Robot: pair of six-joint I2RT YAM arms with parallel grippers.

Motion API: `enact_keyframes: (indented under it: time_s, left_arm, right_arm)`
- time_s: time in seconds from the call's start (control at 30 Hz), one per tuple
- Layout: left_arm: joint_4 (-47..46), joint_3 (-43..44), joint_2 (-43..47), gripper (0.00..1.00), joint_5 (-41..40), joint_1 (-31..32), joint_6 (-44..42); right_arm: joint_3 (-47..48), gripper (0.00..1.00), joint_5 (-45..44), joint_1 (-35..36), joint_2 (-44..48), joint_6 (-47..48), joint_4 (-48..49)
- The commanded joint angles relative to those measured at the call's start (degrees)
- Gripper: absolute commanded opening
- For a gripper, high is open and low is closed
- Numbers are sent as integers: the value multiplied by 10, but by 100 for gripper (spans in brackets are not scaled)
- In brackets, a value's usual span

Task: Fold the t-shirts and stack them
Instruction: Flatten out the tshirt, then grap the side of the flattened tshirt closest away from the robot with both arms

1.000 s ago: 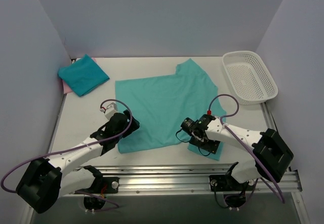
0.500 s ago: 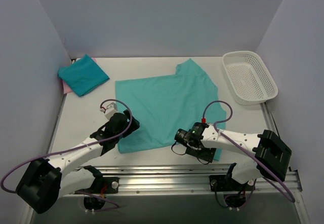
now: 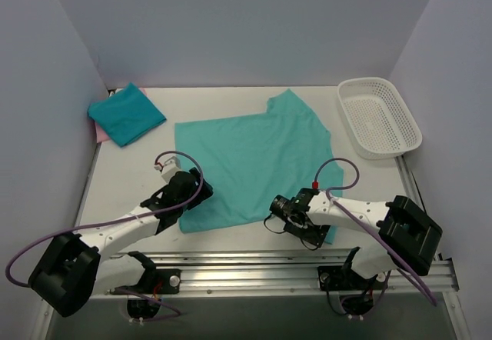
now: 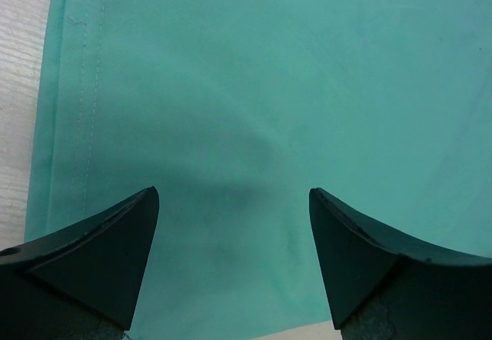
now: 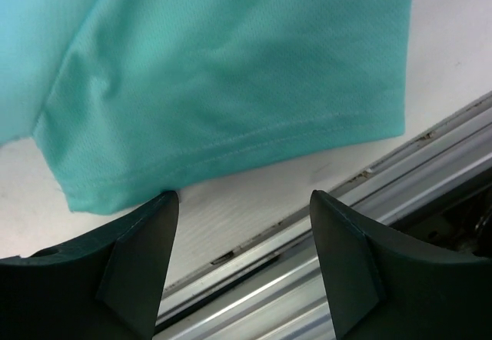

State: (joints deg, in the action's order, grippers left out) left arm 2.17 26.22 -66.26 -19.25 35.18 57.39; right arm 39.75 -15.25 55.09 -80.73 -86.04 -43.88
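Observation:
A teal t-shirt (image 3: 254,151) lies spread flat mid-table. My left gripper (image 3: 188,196) hovers over its near-left corner. In the left wrist view it (image 4: 234,194) is open above the cloth (image 4: 254,86), with the side hem at the left. My right gripper (image 3: 301,228) is at the shirt's near-right sleeve (image 3: 329,232). In the right wrist view it (image 5: 244,198) is open over bare table, just short of the sleeve hem (image 5: 231,94), its left fingertip (image 5: 157,217) touching the edge. A folded bluer t-shirt (image 3: 125,113) rests on a pink one (image 3: 98,131) at the back left.
A white mesh basket (image 3: 379,115) stands at the back right. The aluminium rail (image 3: 254,267) (image 5: 323,255) runs along the table's near edge, close under my right gripper. Grey walls enclose the table on three sides.
My right gripper has moved left and toward the near edge, off the sleeve, and its jaws have narrowed a little. The left arm has barely moved.

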Motion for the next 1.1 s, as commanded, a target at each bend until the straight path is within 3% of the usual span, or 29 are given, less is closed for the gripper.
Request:
enact_keyframes:
  time_s: [0.0,0.2,0.43,0.63,0.73,0.9,1.07]
  left_arm:
    - [-34,11,-9,88,3,2,-9]
    - [-36,19,-23,88,1,2,-11]
    - [-46,29,-57,88,4,2,-15]
    - [-44,38,-76,87,3,3,-18]
    - [-38,38,-77,87,0,2,-19]
    - [-25,40,-74,87,-9,3,-20]
    - [83,41,-5,84,-24,21,6]
  right_arm:
    - [-22,65,-53,-22,-8,-6,5]
    - [-25,64,-112,-70,42,-12,-1]
    - [-49,59,-94,-111,34,6,39]
    - [-47,34,-95,-110,31,10,56]
    - [-35,0,-108,-118,19,17,50]
    - [-26,0,-109,-125,1,35,56]
    - [-34,0,-109,-124,12,45,59]
